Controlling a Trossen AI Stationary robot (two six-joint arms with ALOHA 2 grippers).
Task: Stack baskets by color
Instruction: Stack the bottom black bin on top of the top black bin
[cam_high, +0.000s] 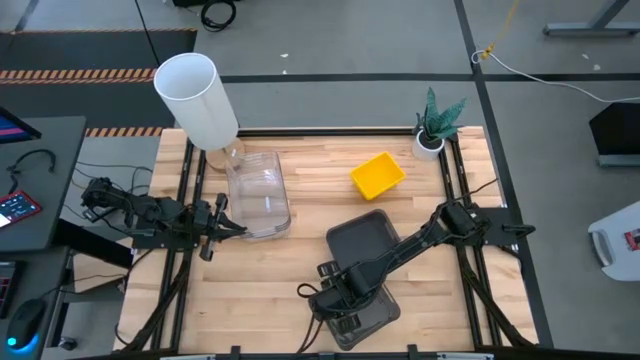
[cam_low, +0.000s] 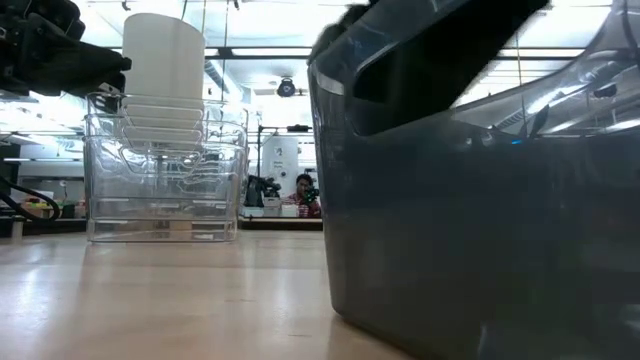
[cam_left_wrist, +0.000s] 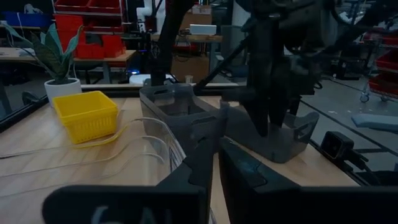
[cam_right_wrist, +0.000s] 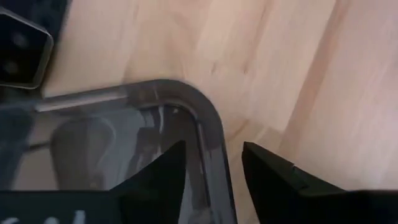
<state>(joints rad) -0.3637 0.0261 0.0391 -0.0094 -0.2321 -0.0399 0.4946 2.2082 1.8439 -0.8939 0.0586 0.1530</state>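
Observation:
Two dark grey baskets lie on the table, one (cam_high: 362, 238) at mid-table and one (cam_high: 375, 310) by the near edge. My right gripper (cam_high: 340, 298) points down over the near basket's left end. It is open, its fingers astride the rim beside a corner (cam_right_wrist: 205, 109). A stack of clear baskets (cam_high: 258, 195) stands at the left, and a yellow basket (cam_high: 378, 174) sits bottom-down at the far right. My left gripper (cam_high: 232, 228) waits level beside the clear stack, shut, and the low view shows it above the stack's rims. My right gripper (cam_right_wrist: 213, 149) comes from above, pointing down, with one finger (cam_right_wrist: 165, 174) inside the near grey basket and the other (cam_right_wrist: 273, 177) outside its wall. The rim (cam_right_wrist: 211, 162) runs between them. Whether either finger touches it, I cannot tell. The basket rests on the table.
A tall white cylinder (cam_high: 197, 98) stands behind the clear baskets at the far left. A small potted plant (cam_high: 436, 125) stands at the far right corner. Bare wood lies between the clear stack and the grey baskets.

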